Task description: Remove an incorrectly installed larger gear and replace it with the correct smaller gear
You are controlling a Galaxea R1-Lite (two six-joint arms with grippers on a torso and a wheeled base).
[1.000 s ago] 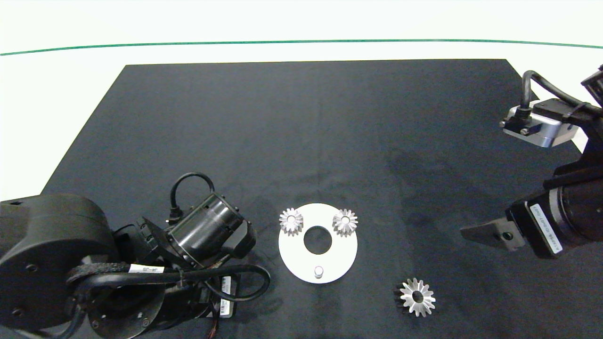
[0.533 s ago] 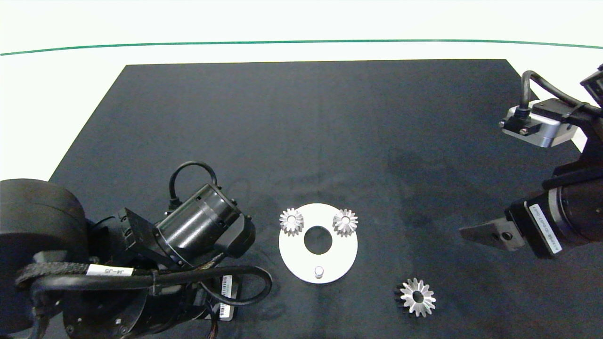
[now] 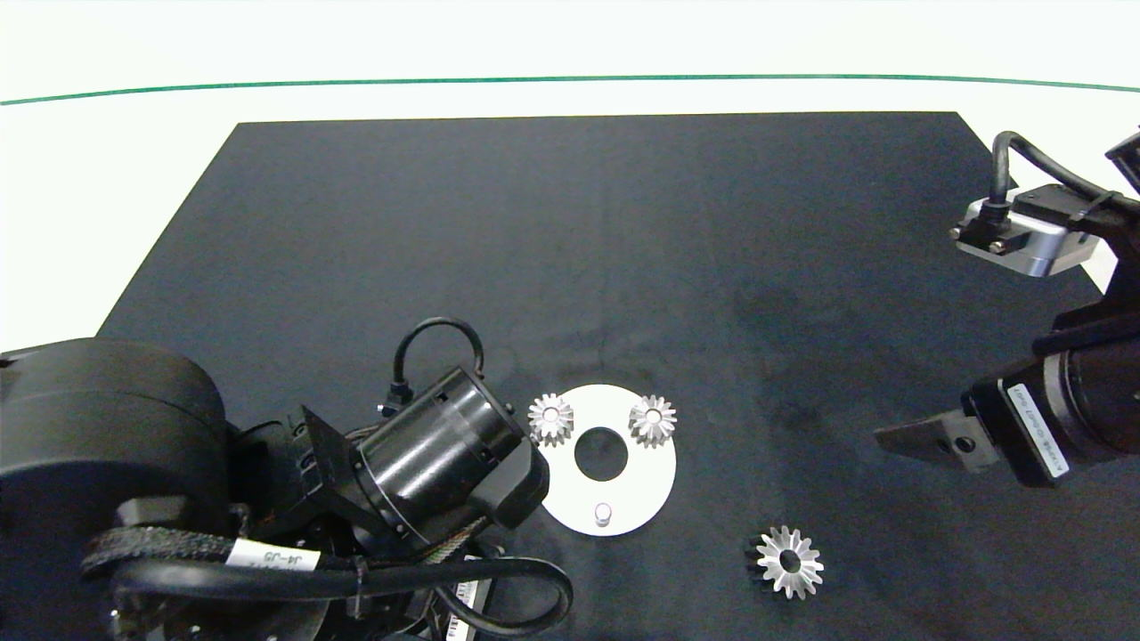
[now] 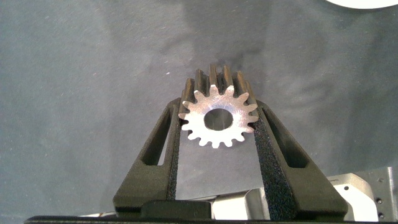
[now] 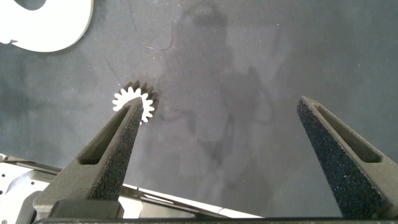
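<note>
A silver smaller gear [image 4: 217, 117] sits between black foam-textured fingers [image 4: 272, 163]. The shiny silver larger gear [image 3: 789, 562] and white disc [image 3: 643, 499] lie on a black mat [image 3: 570, 249].

Bare peg [image 3: 603, 513] at near edge of white disc [image 3: 643, 485]: nothing on it, open from above and from right. Two ridged gears [image 3: 551, 418] [image 3: 653, 421] occupy disc's far edge. Left arm's bulk overlaps disc's left rim, blocking that side. Larger gear [image 3: 789, 562] lies alone on black mat [image 3: 570, 249], well clear of disc. Mat's far half unobstructed. Right gripper [image 3: 922, 442] hangs off right, fingers spread wide.
</note>
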